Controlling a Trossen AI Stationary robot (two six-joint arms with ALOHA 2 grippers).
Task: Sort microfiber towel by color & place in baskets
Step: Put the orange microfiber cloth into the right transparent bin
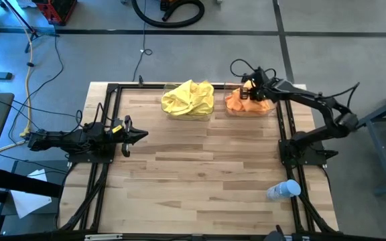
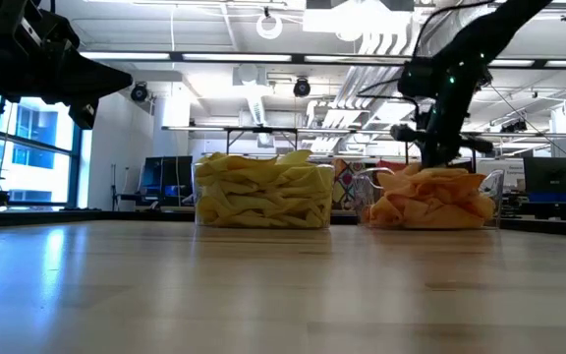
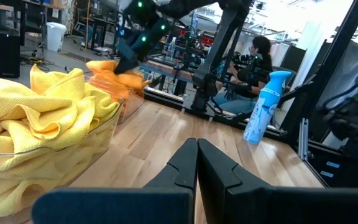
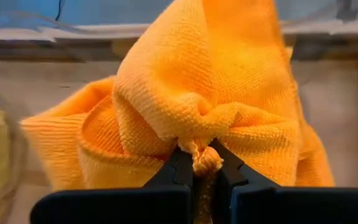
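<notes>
Yellow towels (image 1: pixel 189 98) fill one clear basket (image 2: pixel 261 202) at the table's far edge and spill over its rim. Orange towels (image 1: pixel 246 104) fill the other basket (image 2: pixel 492 187) to its right. My right gripper (image 4: pixel 202 163) hangs over the orange basket, shut on an orange towel (image 4: pixel 197 93). My left gripper (image 1: pixel 139 134) hovers near the table's left edge, its fingers (image 3: pixel 197 163) shut on nothing. My right gripper pinches a gathered fold of the orange towel (image 4: pixel 201 152) between its two fingertips, coming from above and pointing down into the basket. The cloth bunches around the pinch and spreads over the orange pile below it; several layers are caught in the fold.
A blue-and-white spray bottle with a blue top stands near the table's right near corner. Black frame rails (image 1: pixel 106 134) run along the left and right sides. Bare wood (image 1: pixel 200 174) stretches across the table's middle and near half.
</notes>
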